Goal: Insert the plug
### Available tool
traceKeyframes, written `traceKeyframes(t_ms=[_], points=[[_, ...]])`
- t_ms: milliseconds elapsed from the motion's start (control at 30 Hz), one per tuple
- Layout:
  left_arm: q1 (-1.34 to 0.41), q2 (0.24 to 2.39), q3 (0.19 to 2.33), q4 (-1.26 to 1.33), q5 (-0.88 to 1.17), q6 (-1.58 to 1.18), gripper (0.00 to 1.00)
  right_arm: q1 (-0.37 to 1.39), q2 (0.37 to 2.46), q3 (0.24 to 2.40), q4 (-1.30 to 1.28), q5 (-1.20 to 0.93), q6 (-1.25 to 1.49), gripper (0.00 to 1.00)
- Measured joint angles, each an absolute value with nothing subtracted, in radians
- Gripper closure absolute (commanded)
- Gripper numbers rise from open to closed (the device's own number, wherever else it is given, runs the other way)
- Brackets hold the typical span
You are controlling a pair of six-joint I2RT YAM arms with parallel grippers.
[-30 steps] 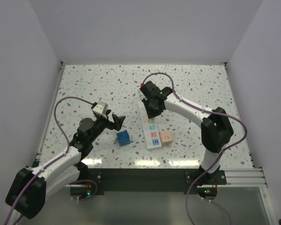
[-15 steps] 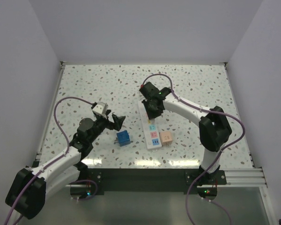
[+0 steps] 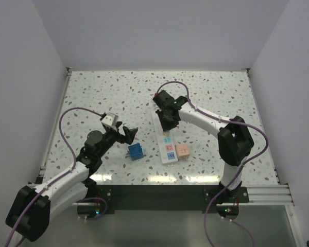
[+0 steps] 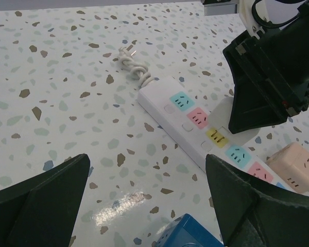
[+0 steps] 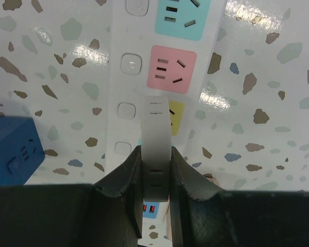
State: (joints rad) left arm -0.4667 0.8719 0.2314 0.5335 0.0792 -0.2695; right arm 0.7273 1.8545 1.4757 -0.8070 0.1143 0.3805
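Note:
A white power strip (image 3: 165,142) with coloured sockets lies mid-table; it also shows in the left wrist view (image 4: 195,122) and the right wrist view (image 5: 139,36). My right gripper (image 3: 167,120) hovers over the strip's far half, shut on a white plug block (image 5: 157,139). The block hangs above the yellow socket (image 5: 176,117), just below the pink socket (image 5: 170,69). My left gripper (image 3: 127,131) is open and empty, its jaws wide apart (image 4: 147,170), just above a blue cube (image 3: 135,151) left of the strip.
A peach cube adapter (image 3: 183,151) sits against the strip's right side near its front end. The strip's coiled cord and plug (image 4: 132,60) lie at its far end. Side walls bound the table; the arm bases stand at the near edge.
My right arm has barely moved over the strip with the white block still held. My left arm has not visibly moved.

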Motion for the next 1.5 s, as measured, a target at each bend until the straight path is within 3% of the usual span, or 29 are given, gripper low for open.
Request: traceKeyframes(t_ms=[1500], points=[[-0.467, 0.850, 0.231, 0.533, 0.080, -0.270, 0.00, 0.773, 1.858, 1.446, -0.767, 0.193, 0.420, 1.00]])
